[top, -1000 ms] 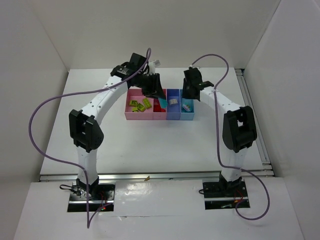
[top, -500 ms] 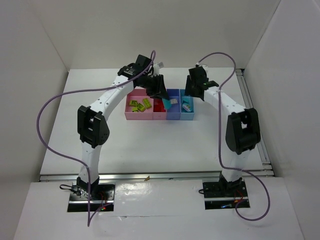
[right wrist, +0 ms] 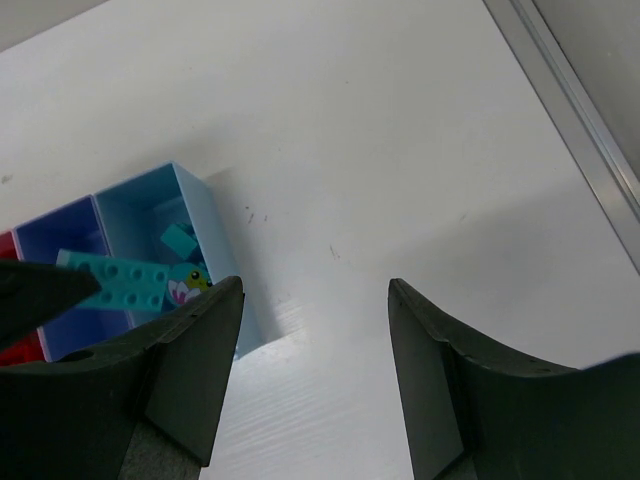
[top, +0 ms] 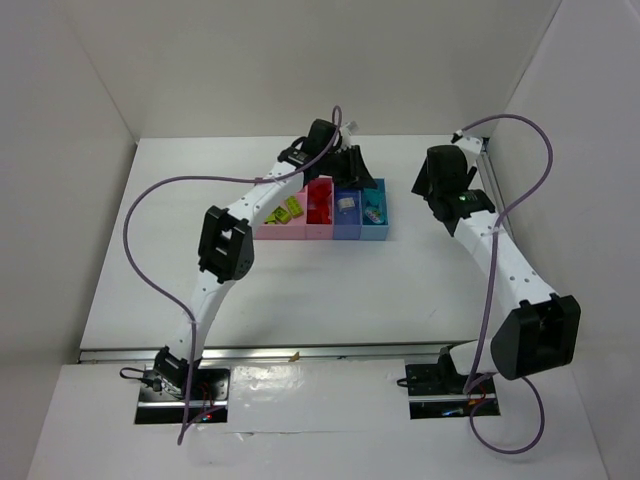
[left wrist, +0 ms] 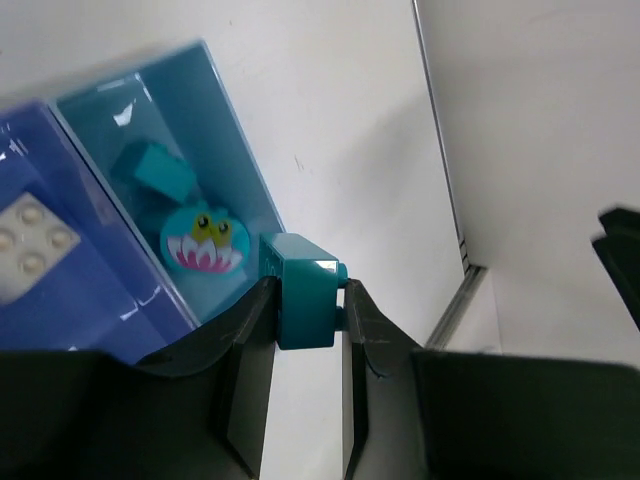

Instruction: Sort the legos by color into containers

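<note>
My left gripper (left wrist: 305,290) is shut on a cyan lego brick (left wrist: 303,300), held well above the far part of the cyan container (left wrist: 235,120). Inside that bin lie a small cyan brick (left wrist: 152,170) and a round piece with a frog picture (left wrist: 205,240). A cream-white brick (left wrist: 25,235) lies in the blue bin (left wrist: 90,300). From above, the left gripper (top: 352,165) hangs over the row of containers (top: 262,228), with green legos (top: 288,208) in the wide pink one. My right gripper (right wrist: 315,290) stands open and empty over bare table, right of the cyan bin (right wrist: 205,215); in the top view it (top: 432,190) is apart from the row.
A metal rail (right wrist: 570,80) runs along the table's right edge, with the white side wall beyond it. Red pieces (top: 318,208) fill the narrow bin. The purple cables (top: 150,200) loop above both arms.
My left arm has carried the cyan brick rightward from over the red bin to the cyan bin. My right gripper has opened and swung away to the right.
</note>
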You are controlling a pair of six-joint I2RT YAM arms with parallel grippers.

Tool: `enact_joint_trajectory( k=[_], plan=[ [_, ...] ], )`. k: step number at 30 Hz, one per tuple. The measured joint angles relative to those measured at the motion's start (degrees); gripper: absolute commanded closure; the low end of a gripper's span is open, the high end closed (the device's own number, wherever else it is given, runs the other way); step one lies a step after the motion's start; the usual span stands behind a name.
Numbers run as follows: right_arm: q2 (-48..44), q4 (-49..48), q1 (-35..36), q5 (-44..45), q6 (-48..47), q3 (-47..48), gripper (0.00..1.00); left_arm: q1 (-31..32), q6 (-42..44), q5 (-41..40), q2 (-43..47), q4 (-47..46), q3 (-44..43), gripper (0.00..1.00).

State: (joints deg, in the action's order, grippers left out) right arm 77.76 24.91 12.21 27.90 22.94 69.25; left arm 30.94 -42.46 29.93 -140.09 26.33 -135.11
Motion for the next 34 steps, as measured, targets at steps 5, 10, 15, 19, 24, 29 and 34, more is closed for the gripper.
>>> enact_joint_trajectory(
  k=[5, 10, 15, 19, 24, 29, 34],
  plan=[
    [-1.25, 1.79, -0.28, 0.04, 0.68, -1.66, 0.33, -0.11, -2.84, -0.31, -4.48, -3.58, -2.6, 0.34],
    [-1.25, 2.73, -0.9, -0.07, 1.05, -2.58, 0.33, -0.33, -4.55, -0.02, -5.4, -5.16, -2.69, 0.0],
    [-1.25, 3.08, -1.49, -0.22, 1.6, -2.58, 0.04, -0.37, -4.92, 0.79, -5.35, -7.06, -2.71, 0.0],
    [-1.11, 3.32, -1.88, -0.39, 1.9, -2.51, 0.0, -0.37, -3.61, 1.99, -3.15, -6.91, -1.05, 0.0],
    [-1.03, 4.37, -2.49, 0.59, 4.24, -2.4, 0.0, -0.76, 0.7, 1.97, 10.32, -4.74, 9.6, 0.0],
    [-1.18, 5.05, -2.69, 2.67, 5.77, -2.4, 0.0, -2.21, 6.64, -0.87, 30.21, -3.74, 20.5, 0.0],
    [-2.71, 5.88, -3.19, 3.39, 6.43, -2.43, 0.0, -4.72, 11.02, -6.05, 46.75, -2.69, 29.14, 0.0]
  ],
)
